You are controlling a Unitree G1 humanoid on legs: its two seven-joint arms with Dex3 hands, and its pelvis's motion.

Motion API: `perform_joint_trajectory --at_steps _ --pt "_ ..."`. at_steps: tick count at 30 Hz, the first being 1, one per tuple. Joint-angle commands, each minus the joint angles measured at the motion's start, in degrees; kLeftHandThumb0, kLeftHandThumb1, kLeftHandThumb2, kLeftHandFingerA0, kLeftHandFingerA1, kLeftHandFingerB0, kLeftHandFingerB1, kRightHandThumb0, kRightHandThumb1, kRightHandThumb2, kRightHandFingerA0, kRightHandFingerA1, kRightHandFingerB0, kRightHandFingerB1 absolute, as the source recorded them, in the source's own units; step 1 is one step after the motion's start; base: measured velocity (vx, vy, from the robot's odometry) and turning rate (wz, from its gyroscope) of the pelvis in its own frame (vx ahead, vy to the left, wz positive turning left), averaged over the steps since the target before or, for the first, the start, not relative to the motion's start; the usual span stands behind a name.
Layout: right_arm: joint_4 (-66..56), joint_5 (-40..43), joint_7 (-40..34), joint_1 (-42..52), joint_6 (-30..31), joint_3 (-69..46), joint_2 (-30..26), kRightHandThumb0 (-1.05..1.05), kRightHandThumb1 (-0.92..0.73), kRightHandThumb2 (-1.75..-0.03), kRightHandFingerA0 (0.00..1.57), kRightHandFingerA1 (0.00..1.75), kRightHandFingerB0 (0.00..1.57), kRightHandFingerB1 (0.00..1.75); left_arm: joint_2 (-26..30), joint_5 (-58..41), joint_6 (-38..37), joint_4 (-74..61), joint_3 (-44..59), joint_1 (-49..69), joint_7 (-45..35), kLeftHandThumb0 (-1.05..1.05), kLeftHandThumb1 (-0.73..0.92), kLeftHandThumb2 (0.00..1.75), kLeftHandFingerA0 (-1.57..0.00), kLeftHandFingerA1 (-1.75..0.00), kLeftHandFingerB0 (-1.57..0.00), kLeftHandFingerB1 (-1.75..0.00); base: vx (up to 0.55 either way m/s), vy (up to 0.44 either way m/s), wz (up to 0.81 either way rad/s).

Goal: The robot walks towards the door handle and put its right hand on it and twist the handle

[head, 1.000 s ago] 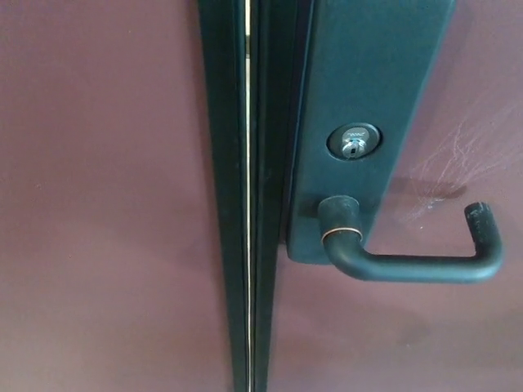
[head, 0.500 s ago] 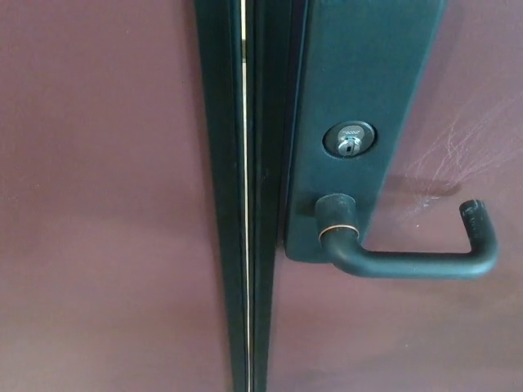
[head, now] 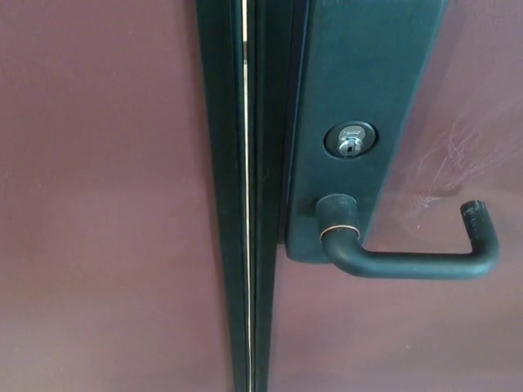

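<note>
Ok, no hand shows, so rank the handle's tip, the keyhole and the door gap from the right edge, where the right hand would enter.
1. The handle's tip: far right, bent upward.
2. The keyhole: right of centre, on the dark plate.
3. The door gap: left of centre, a thin bright vertical line.
Neither hand is in view.

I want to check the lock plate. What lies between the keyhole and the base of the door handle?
In the head view, only bare dark plate lies between the keyhole and the base of the door handle. Neither hand is in view.
</note>
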Motion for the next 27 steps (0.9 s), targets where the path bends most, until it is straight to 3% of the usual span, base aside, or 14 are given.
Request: perform_joint_trajectory --at_steps 1,2,3,4,6,11,12,13,14,17,19,20,23,27 --pt "-14.0 19.4 2.8 0.5 6.0 -6.3 -4.5 -0.73 -0.58 -0.58 0.46 0.89 0.46 0.68 1.7 0.4 -1.1 0.0 -0.2 2.1 -0.9 -0.39 0.46 0.74 -0.65 -0.59 -0.48 -0.51 0.00 0.000 0.00" --pt "-16.4 20.5 3.3 0.7 6.4 -6.7 -5.9 -0.74 -0.41 -0.87 0.48 0.83 0.45 0.69 1.8 0.5 -1.3 -0.1 -0.3 2.0 -1.0 -0.39 0.46 0.74 -0.65 -0.59 -0.48 -0.51 0.00 0.000 0.00" --pt "-17.2 21.2 3.6 0.8 6.9 -6.8 -6.3 -0.74 -0.41 -0.87 0.48 0.83 0.45 0.69 1.9 0.6 -1.4 -0.1 -0.3 2.1 -1.1 -0.39 0.46 0.74 -0.65 -0.59 -0.48 -0.51 0.00 0.000 0.00" --pt "-18.0 22.1 3.8 0.8 7.6 -7.0 -7.2 -0.73 -0.56 -0.57 0.46 0.89 0.45 0.67 1.9 0.4 -1.3 -0.1 -0.1 1.8 -1.1 -0.40 0.46 0.74 -0.65 -0.59 -0.48 -0.51 0.00 0.000 0.00" --pt "-18.7 23.0 3.8 0.9 8.4 -7.3 -7.7 -0.73 -0.56 -0.57 0.46 0.89 0.45 0.67 1.8 0.3 -1.2 -0.1 0.0 1.7 -1.2 -0.40 0.46 0.74 -0.65 -0.59 -0.48 -0.51 0.00 0.000 0.00" --pt "-21.1 26.8 7.5 0.0 12.5 -7.2 -15.6 -0.74 -0.52 -0.56 0.52 0.81 0.44 0.61 2.0 0.2 -0.9 0.1 0.1 1.0 -0.9 -0.39 0.46 0.74 -0.65 -0.59 -0.48 -0.51 0.00 0.000 0.00" --pt "-21.2 26.6 7.9 -0.4 13.1 -6.9 -16.9 -0.72 -0.35 -0.84 0.55 0.77 0.43 0.63 2.0 0.3 -1.1 0.1 0.0 1.0 -0.8 -0.39 0.46 0.74 -0.65 -0.59 -0.48 -0.51 0.00 0.000 0.00" --pt "-21.5 26.2 8.4 -0.9 14.0 -6.5 -18.7 -0.72 -0.35 -0.84 0.55 0.77 0.43 0.63 2.0 0.5 -1.2 0.0 -0.1 1.0 -0.8 -0.39 0.46 0.74 -0.65 -0.59 -0.48 -0.51 0.00 0.000 0.00" --pt "-21.6 24.5 9.9 -1.3 14.8 -5.7 -21.3 -0.70 -0.45 -0.55 0.61 0.71 0.49 0.53 2.1 0.6 -1.3 0.0 -0.2 1.0 -0.9 -0.39 0.46 0.74 -0.66 -0.59 -0.48 -0.51 0.00 0.000 0.00" --pt "-21.2 22.9 13.5 -1.9 16.9 -5.2 -27.6 -0.70 -0.42 -0.54 0.64 0.67 0.51 0.50 2.2 0.8 -1.4 0.0 -0.5 0.8 -1.0 -0.39 0.46 0.74 -0.66 -0.59 -0.48 -0.51 0.00 0.000 0.00" --pt "-21.2 23.5 13.4 -1.8 17.3 -5.4 -28.2 -0.70 -0.42 -0.54 0.64 0.67 0.51 0.50 2.2 0.7 -1.5 0.0 -0.5 0.8 -1.0 -0.39 0.46 0.74 -0.66 -0.59 -0.48 -0.51 0.00 0.000 0.00" --pt "-20.3 23.3 14.6 -2.8 18.4 -4.7 -30.9 -0.72 -0.29 -0.73 0.60 0.66 0.47 0.54 2.3 0.7 -1.4 0.1 -0.5 0.9 -1.2 -0.40 0.46 0.74 -0.66 -0.59 -0.48 -0.51 0.00 0.000 0.00" --pt "-17.7 23.9 17.0 -6.4 21.1 -2.2 -36.8 -0.73 -0.29 -0.71 0.60 0.65 0.49 0.53 2.4 0.8 -1.3 0.2 -0.6 1.0 -1.6 -0.40 0.46 0.74 -0.66 -0.59 -0.48 -0.51 0.00 0.000 0.00" --pt "-17.4 24.1 17.7 -7.6 22.4 -2.1 -37.1 -0.73 -0.29 -0.71 0.60 0.65 0.49 0.53 2.4 0.8 -1.3 0.3 -0.7 1.0 -1.6 -0.40 0.46 0.74 -0.66 -0.59 -0.48 -0.51 0.00 0.000 0.00"
